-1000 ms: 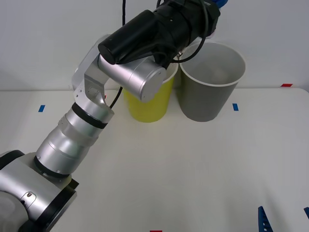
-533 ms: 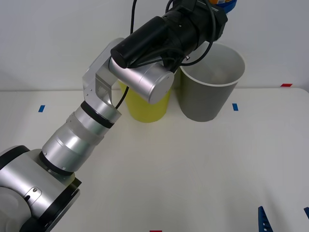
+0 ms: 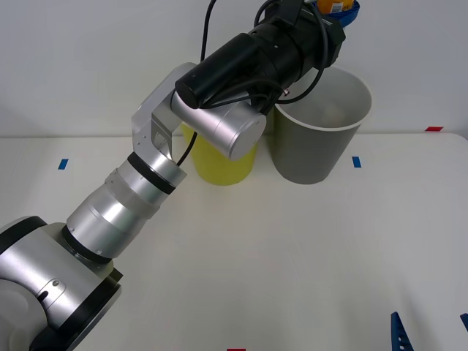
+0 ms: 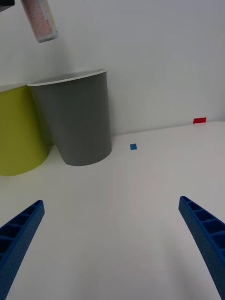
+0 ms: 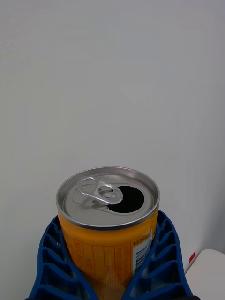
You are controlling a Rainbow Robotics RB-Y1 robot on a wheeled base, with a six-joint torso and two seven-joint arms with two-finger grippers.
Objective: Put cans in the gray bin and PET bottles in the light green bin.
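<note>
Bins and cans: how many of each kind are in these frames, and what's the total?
Bins: 2, the gray bin and the green bin.
Cans: 1, an orange can held in the left end effector above the gray bin.
PET bottles: 0 seen.
Total: 3.

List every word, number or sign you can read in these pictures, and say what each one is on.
None reads clearly.
Can in the left hand: white label and orange body bear fine print, too small to read.
Can's pale lower body: red print, too blurred.
</note>
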